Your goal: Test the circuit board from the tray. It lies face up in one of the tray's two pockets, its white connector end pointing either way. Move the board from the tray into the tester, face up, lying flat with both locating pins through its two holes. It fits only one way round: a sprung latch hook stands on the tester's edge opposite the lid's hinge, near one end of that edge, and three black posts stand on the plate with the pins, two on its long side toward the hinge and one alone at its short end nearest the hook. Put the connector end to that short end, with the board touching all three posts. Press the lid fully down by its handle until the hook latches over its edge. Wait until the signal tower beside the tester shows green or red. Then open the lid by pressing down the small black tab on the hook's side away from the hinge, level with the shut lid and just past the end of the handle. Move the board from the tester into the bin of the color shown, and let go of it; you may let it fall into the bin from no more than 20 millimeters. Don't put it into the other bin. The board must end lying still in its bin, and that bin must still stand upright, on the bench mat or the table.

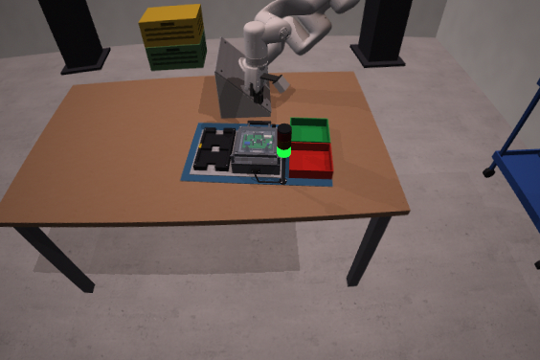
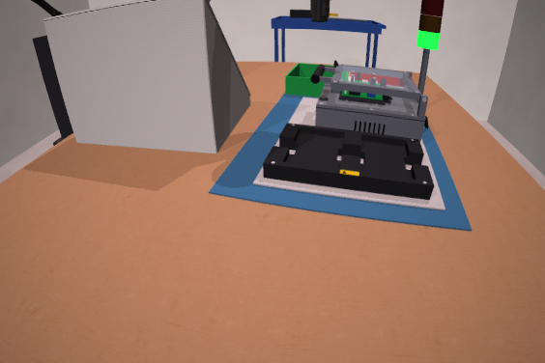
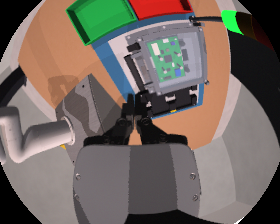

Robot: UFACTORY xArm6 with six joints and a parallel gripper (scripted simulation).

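The circuit board lies face up in the grey tester, under the clear lid. It also shows in the wrist view. The lid looks tilted a little up at its black handle, on the side toward the arm. The signal tower beside the tester glows green. My gripper is shut and empty. It hangs well above the table, behind the tester's handle side. The black tray has both pockets empty.
The green bin and the red bin stand side by side past the tower, both empty. A grey wedge-shaped arm base stands behind the blue mat. Crates and black pillars stand off the table.
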